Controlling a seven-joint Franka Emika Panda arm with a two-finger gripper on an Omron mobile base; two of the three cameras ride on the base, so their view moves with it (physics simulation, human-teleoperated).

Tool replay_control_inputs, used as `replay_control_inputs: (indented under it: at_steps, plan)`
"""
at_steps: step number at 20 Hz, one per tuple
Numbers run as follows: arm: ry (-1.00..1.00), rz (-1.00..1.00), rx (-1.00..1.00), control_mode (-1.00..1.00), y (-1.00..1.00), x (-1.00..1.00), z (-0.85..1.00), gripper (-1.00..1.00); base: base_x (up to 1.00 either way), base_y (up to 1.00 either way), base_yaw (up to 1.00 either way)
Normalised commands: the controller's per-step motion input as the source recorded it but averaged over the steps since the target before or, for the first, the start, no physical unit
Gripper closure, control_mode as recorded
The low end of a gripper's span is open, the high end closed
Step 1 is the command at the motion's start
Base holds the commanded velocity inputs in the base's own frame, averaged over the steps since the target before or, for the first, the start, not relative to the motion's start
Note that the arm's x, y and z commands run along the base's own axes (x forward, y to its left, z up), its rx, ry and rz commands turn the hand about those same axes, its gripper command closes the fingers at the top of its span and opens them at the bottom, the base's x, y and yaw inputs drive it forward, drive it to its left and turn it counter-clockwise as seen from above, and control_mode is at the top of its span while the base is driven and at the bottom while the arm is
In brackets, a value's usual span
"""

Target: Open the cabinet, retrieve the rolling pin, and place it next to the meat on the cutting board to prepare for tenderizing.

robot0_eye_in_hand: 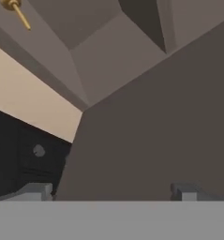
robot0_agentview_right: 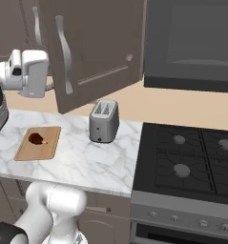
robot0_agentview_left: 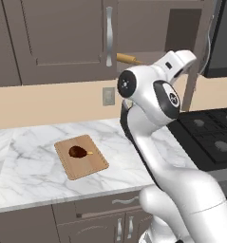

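Observation:
The cabinet [robot0_agentview_left: 62, 38] hangs above the counter with its left door shut and its right door [robot0_agentview_right: 98, 45] swung out. Inside it, on the bottom, lies the rolling pin [robot0_agentview_left: 129, 59]; one thin handle end [robot0_eye_in_hand: 17, 11] shows at the top left of the hand view. My gripper [robot0_eye_in_hand: 111, 193] is open, its fingertips [robot0_eye_in_hand: 36, 191] far apart with nothing between them. It faces the swung-out door from close by, and the rolling pin is well off to one side. The cutting board [robot0_agentview_left: 81, 157] lies on the marble counter, with the meat [robot0_agentview_left: 78, 152] on it.
A silver toaster [robot0_agentview_right: 104, 121] stands on the counter right of the board. A black stove [robot0_agentview_right: 191, 157] adjoins the counter on the right, under a dark microwave [robot0_agentview_right: 191, 43]. The open door's curved handle [robot0_agentview_right: 64, 52] juts out beside my hand.

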Motion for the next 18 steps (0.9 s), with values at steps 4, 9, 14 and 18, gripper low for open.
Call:
replay_control_inputs:
  at_steps: [4,9,14,18]
  plan:
    - [0.02,-0.10,0.03,-1.00,-0.96,-0.17,-0.13,-1.00,0.00,0.00,0.00]
    - [0.04,-0.09,0.02,-1.00,-1.00,0.00,-0.02,-1.00,0.00,0.00,0.00]
    - [0.04,-0.06,0.03,-1.00,-0.98,0.04,0.00,-1.00,0.00,0.00,0.00]
    - [0.01,-0.02,0.05,-1.00,-0.81,0.04,-0.06,-1.00,0.00,0.00,0.00]
